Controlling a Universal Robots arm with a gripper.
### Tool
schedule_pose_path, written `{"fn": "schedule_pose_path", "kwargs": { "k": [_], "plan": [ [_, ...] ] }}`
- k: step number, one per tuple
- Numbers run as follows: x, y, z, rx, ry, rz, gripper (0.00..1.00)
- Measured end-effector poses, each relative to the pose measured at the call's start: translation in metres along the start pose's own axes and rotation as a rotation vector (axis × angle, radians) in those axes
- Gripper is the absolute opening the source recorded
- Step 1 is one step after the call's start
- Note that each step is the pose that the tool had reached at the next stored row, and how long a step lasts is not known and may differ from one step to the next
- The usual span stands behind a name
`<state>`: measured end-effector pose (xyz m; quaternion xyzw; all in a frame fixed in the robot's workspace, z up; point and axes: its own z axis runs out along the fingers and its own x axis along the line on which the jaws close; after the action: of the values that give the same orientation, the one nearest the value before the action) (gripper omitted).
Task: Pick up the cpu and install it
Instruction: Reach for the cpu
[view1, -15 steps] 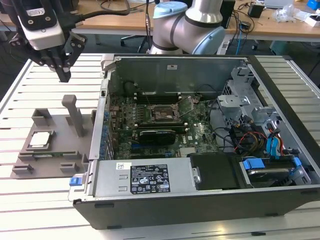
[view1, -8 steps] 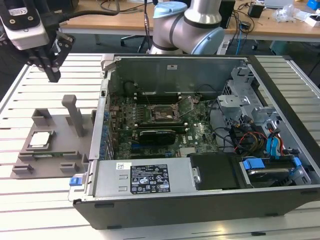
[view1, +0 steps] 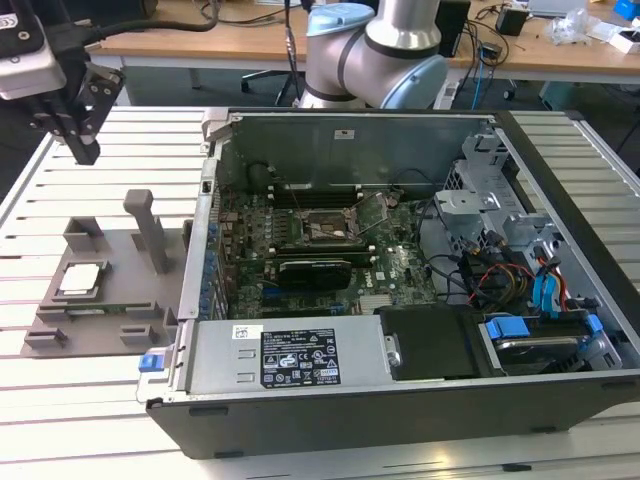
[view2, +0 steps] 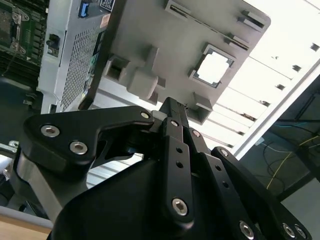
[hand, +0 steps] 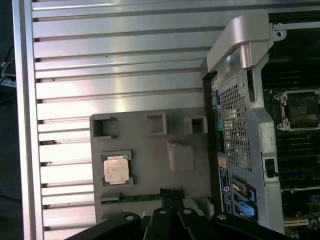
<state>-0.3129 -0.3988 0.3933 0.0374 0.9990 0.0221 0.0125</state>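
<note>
The gripper (view1: 87, 152) hangs in the air with its black fingers pressed together and nothing between them; in both wrist views the tips meet in one narrow point (view2: 172, 102) (hand: 171, 191). Closest beneath it, with clear air between, lies a grey holder plate (view1: 120, 250) (view2: 175, 40) (hand: 145, 150) with raised blocks and an upright post (view1: 150, 230). The cpu (view1: 80, 280) (view2: 214, 67) (hand: 116, 169) rests flat in a square recess of that plate, metal top up, below the fingertips and untouched by them. The plate sits on a slatted metal table (view1: 100, 400) (hand: 125, 50), which spreads out under the gripper. Farther from the gripper, past the post side of the plate and towards the exterior view's right, an open computer case (view1: 300, 360) (view2: 65, 65) (hand: 240, 125) lies just beside the plate. Inside it is a green motherboard (view1: 400, 270), with a black heatsink (view1: 315, 272) and, just behind it, the dark square socket (view1: 330, 228) (hand: 300, 110), well apart from the gripper. Farthest off, behind the case, stands the arm's silver and blue base joint (view1: 380, 50).
</note>
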Motion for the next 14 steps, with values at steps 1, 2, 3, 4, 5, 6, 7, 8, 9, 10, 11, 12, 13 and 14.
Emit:
{"fn": "schedule_pose_path", "kwargs": {
  "k": [1, 2, 3, 4, 5, 6, 7, 8, 9, 10, 11, 12, 13, 14],
  "plan": [
    [0.0031, -0.0003, -0.0001, 0.0, -0.0001, 0.0, 0.11],
    [0.0071, -0.0005, -0.0002, -0.0001, -0.0001, 0.0, 0.11],
    [0.0091, -0.0007, -0.0002, -0.0001, -0.0001, 0.0, 0.11],
    [0.0112, -0.0008, -0.0003, 0.0, -0.0001, 0.0, 0.11],
    [0.0133, -0.001, -0.0003, 0.0, 0.0, 0.0, 0.11],
    [0.0155, -0.0011, -0.0003, -0.0001, -0.0002, 0.0, 0.11],
    [0.018, -0.0013, -0.0004, -0.0001, -0.0001, 0.0, 0.11],
    [0.0199, -0.0015, -0.0005, 0.0, -0.0001, 0.0, 0.11],
    [0.0247, -0.0019, -0.0006, 0.0, 0.0, 0.0, 0.11],
    [0.0287, -0.0022, -0.0007, 0.0, -0.0001, 0.0, 0.11],
    [0.0329, -0.0025, -0.0008, -0.0001, -0.0001, 0.0, 0.11],
    [0.0368, -0.0028, -0.0009, -0.0001, -0.0001, 0.0, 0.11],
    [0.0391, -0.0029, -0.001, -0.0001, -0.0001, 0.0, 0.11],
    [0.0416, -0.0031, -0.0011, 0.0, 0.0, 0.0, 0.11]
  ]
}}
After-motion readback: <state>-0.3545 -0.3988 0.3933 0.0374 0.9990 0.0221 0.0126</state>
